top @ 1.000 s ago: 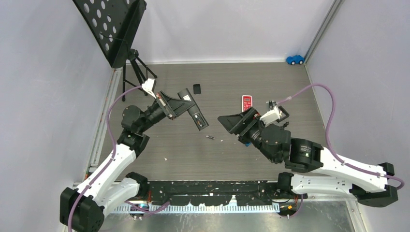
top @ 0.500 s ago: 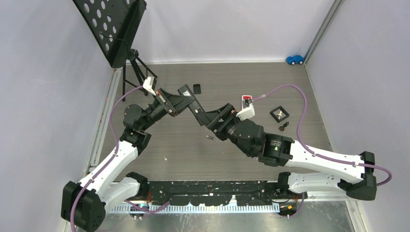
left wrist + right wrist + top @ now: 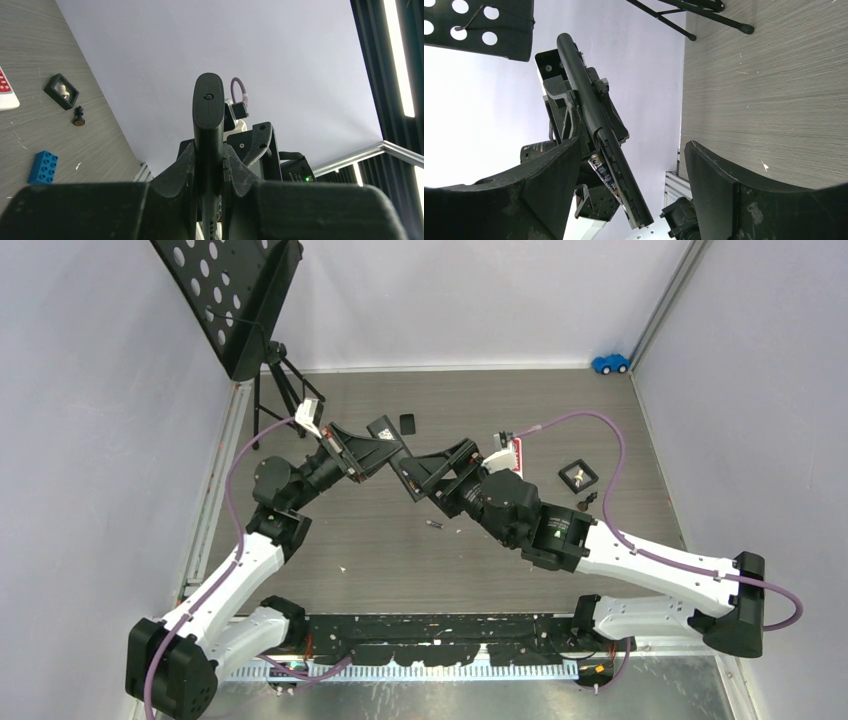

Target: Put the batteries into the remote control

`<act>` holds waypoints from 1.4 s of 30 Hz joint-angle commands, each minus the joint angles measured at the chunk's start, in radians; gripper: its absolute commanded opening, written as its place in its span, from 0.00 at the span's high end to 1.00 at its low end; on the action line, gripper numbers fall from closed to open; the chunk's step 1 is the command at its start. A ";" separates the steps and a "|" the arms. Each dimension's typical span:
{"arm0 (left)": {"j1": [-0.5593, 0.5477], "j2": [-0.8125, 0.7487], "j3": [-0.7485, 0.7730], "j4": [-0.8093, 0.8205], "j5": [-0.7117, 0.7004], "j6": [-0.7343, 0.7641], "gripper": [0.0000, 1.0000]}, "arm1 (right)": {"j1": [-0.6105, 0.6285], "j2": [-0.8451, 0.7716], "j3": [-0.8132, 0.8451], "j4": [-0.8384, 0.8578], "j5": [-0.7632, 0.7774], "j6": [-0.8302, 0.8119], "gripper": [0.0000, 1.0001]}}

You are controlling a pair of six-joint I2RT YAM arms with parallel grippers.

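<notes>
My left gripper (image 3: pixel 368 454) is shut on a long black remote control (image 3: pixel 402 468), which it holds up off the table. From the left wrist, the remote (image 3: pixel 208 112) stands edge-on between the pinched fingers of the left gripper (image 3: pixel 209 167). My right gripper (image 3: pixel 440 472) is open, and its fingers straddle the remote's free end without touching it. The right wrist view shows the remote (image 3: pixel 586 100) running between the wide-set fingers of the right gripper (image 3: pixel 631 185). A dark printed battery (image 3: pixel 605 179) lies along the remote's open compartment. Another battery (image 3: pixel 434 525) lies on the table below.
A red and white remote (image 3: pixel 516 454) is partly hidden behind the right wrist. Also on the table are a black cover (image 3: pixel 407 424), a small black frame (image 3: pixel 578 475), a small dark piece (image 3: pixel 585 502) and a blue block (image 3: pixel 43 166). A music stand (image 3: pixel 235 300) fills the back left, and a blue toy car (image 3: pixel 610 363) sits back right.
My right arm has swung left from the table's right side up to the held remote, uncovering the black frame. The left gripper has held the remote nearly still.
</notes>
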 commanded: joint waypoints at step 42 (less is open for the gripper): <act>0.000 -0.030 0.100 -0.083 0.039 -0.008 1.00 | -0.065 0.010 -0.004 0.148 -0.202 -0.020 0.63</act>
